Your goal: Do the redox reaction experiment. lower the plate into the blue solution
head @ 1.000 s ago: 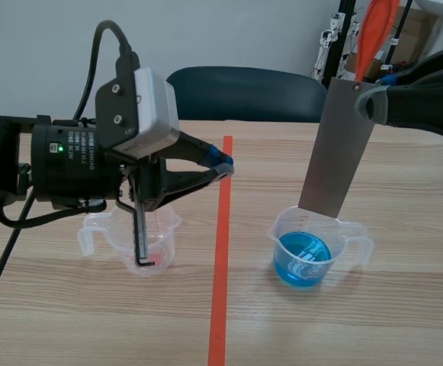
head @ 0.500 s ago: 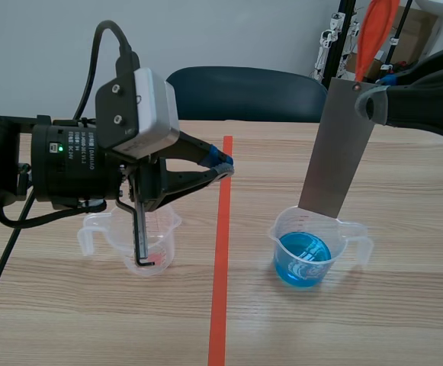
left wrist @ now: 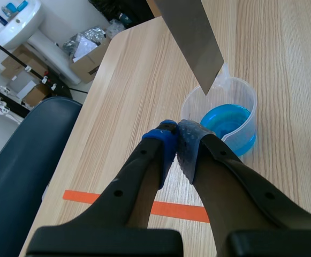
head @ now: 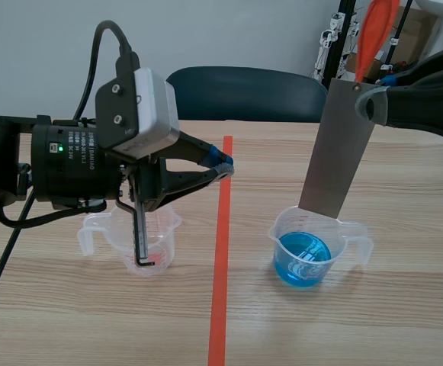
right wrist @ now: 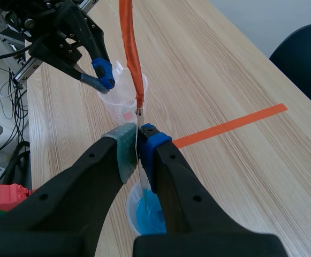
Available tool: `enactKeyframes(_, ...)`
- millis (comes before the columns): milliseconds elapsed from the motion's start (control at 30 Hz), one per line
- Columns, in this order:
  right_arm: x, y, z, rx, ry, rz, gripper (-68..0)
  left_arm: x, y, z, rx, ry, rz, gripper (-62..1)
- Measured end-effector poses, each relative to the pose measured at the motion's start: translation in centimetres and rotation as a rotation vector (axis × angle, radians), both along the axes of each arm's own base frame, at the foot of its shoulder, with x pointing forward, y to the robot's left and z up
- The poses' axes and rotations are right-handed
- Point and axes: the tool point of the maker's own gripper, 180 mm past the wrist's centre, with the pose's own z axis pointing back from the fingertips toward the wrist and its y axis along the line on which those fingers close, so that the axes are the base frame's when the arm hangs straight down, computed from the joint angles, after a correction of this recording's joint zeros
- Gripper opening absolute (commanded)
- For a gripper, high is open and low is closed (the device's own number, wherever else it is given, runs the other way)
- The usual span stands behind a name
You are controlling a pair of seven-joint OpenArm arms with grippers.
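From where I stand, the right gripper [right wrist: 137, 140] is clenched on the upper end of the grey metal plate [head: 341, 145]. It holds the plate tilted over the right half of the tabletop [head: 358, 328]. The plate's lower edge hangs just above the mouth of the clear beaker [head: 356, 245], and its corner is not in the blue solution [head: 303, 255] inside. An orange strap [right wrist: 129, 48] rises from the plate's top end. Across the orange tape line [head: 219, 267], the left gripper [left wrist: 177, 134] is closed on nothing, its pads pressed together. It hovers over a second clear beaker [head: 99, 229] with a little reddish colour at the bottom. A dark chair [head: 244, 91] stands at the far edge.
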Motion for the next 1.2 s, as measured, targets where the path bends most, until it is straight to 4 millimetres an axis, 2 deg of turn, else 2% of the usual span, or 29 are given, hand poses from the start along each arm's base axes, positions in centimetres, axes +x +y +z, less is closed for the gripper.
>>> enactKeyframes(333, -0.1, -0.1, -0.3, -0.027, -0.015, 0.012, -67.1, -0.2, 0.4, 0.2, -0.031, 0.007, 0.008, -58.2)
enactKeyframes(467, -0.1, 0.0, -0.2, -0.022, -0.026, 0.017, -67.1, -0.5, 2.5, -0.2, -0.060, 0.033, 0.055, -58.2)
enactKeyframes(633, 0.2, -0.2, -0.6, -0.033, -0.065, -0.006, -67.1, -1.1, 5.5, -2.1, -0.028, 0.091, 0.139, -58.2)
enactKeyframes(733, -0.1, -0.1, -1.4, -0.060, -0.069, 0.004, -67.1, -1.8, 7.2, -2.4, -0.055, 0.115, 0.179, -58.2)
enactKeyframes(833, -0.1, 0.2, -1.3, -0.042, -0.069, 0.006, -67.1, -2.4, 9.3, -2.7, -0.076, 0.135, 0.237, -58.2)
enactKeyframes(1100, 0.5, -0.6, -2.9, -0.070, -0.061, -0.016, -67.1, -5.5, 13.1, -3.7, -0.156, 0.183, 0.378, -58.2)
enactKeyframes(1200, 0.8, -0.5, -3.1, -0.054, -0.059, -0.026, -67.1, -7.5, 13.6, -3.9, -0.195, 0.200, 0.399, -58.2)
